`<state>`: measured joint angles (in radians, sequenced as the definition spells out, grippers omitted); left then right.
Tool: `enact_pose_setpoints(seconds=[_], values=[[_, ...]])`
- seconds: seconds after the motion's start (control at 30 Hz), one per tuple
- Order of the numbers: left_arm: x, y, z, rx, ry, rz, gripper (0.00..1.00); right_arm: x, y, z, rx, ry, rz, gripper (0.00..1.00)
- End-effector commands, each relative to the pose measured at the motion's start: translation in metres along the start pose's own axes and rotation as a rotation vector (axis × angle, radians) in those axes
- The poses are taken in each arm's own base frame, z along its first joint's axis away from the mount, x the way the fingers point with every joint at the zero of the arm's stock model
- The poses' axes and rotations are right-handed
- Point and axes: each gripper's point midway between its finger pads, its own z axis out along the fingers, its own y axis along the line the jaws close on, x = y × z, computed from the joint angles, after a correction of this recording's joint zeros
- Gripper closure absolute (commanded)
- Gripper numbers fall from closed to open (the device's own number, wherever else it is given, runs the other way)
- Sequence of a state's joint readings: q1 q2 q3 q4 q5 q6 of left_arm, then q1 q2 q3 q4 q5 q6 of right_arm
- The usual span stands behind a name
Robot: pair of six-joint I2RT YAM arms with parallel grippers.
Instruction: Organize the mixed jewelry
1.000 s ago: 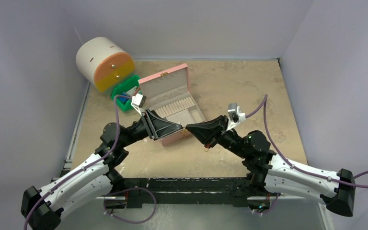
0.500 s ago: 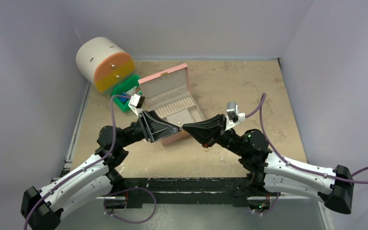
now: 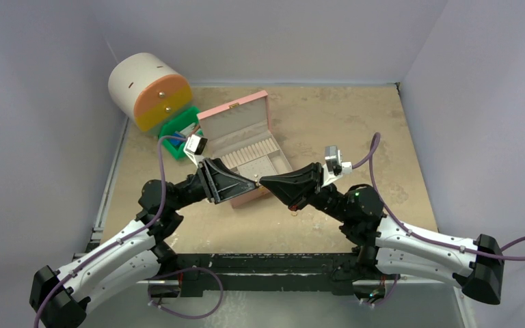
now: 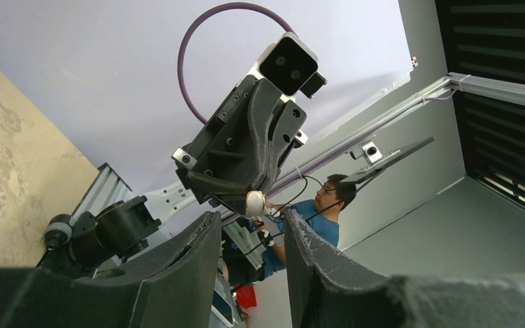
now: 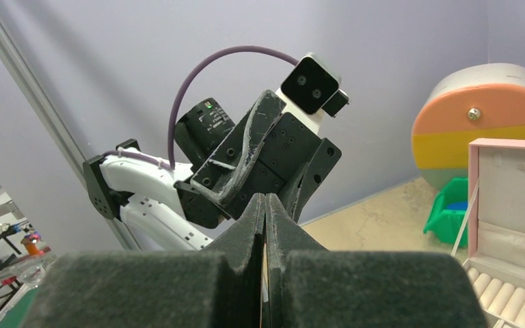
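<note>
My two grippers meet tip to tip above the front edge of the open pink box. My right gripper is shut on a tiny gold-coloured piece, which shows at its tip in the left wrist view. My left gripper is open, with one finger on each side of that piece and not touching it; it also shows in the top view. In the right wrist view the right gripper has its jaws pressed together and the piece is almost hidden. Another tiny gold piece seems to lie on the table under the right arm.
The box lid stands up behind, with ring rolls in the tray. A green bin and a white, orange and yellow foam cylinder stand at the back left. Walls close off the table's left, back and right sides.
My right gripper has moved a little up and left, and its tip sits between the left gripper's fingers. The left gripper shifted slightly left and up. Both have been nearly still for the last half second.
</note>
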<state>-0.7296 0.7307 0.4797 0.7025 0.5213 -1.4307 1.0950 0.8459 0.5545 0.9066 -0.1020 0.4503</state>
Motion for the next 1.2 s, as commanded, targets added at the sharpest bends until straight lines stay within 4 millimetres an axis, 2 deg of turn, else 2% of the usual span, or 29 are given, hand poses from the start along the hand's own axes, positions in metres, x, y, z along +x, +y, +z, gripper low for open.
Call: enact_pose_setpoints(seconds=[0.0, 0.47, 1.17], values=[[-0.001, -0.021, 0.000, 0.076, 0.001, 0.031, 0.62, -0.024, 0.018, 0.004, -0.071, -0.078, -0.020, 1.00], [-0.003, -0.024, 0.002, 0.082, -0.002, 0.039, 0.65, -0.012, 0.013, 0.005, -0.058, -0.045, -0.008, 1.00], [-0.003, -0.026, 0.003, 0.085, 0.003, 0.047, 0.73, -0.009, 0.012, 0.004, -0.059, -0.040, -0.001, 1.00]])
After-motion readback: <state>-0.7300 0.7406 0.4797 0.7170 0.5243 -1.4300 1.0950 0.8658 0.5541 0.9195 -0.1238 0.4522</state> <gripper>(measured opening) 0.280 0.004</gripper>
